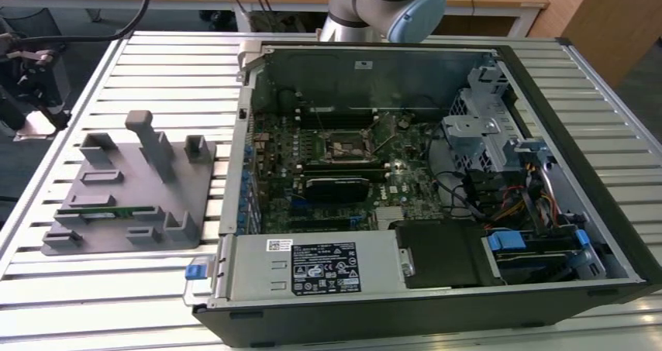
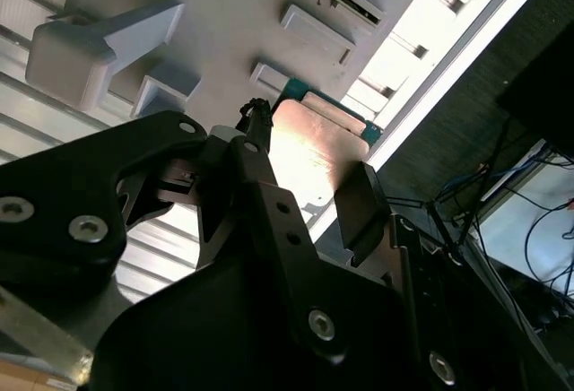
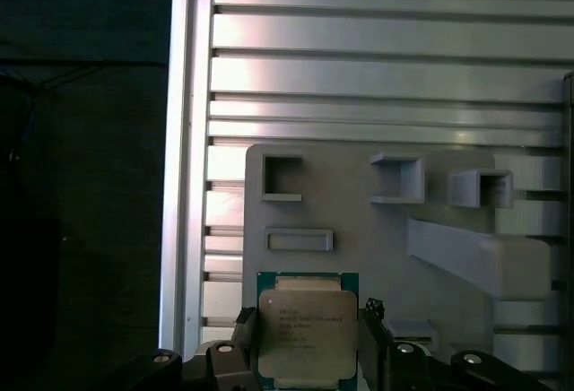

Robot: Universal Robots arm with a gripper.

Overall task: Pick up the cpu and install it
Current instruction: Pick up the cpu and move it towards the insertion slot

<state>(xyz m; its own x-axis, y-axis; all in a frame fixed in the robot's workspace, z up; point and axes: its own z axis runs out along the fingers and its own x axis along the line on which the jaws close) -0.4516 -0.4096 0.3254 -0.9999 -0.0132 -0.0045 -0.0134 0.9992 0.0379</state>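
The cpu (image 3: pixel 305 330), a flat square chip with a silver top and a green rim, sits between my gripper's (image 3: pixel 308 337) two black fingers. It hangs high above the table, off to the side of the grey holder plate (image 3: pixel 359 221). One finger (image 3: pixel 246 328) meets one edge of the chip and the other closes on the opposite edge. In the second wrist view the shiny cpu (image 2: pixel 314 149) lies between the black fingers (image 2: pixel 362 198) of my gripper (image 2: pixel 309 162). The exterior view shows the open computer case with the motherboard socket (image 1: pixel 346 145) near its middle.
The grey holder plate (image 1: pixel 129 188) lies on the slatted table, toward the exterior view's left of the case, with a tall post (image 1: pixel 155 146), several brackets and a narrow green memory stick (image 1: pixel 108 210). Case walls (image 1: pixel 579 173), drive cage and cables surround the motherboard. The arm's base (image 1: pixel 383 6) stands behind the case.
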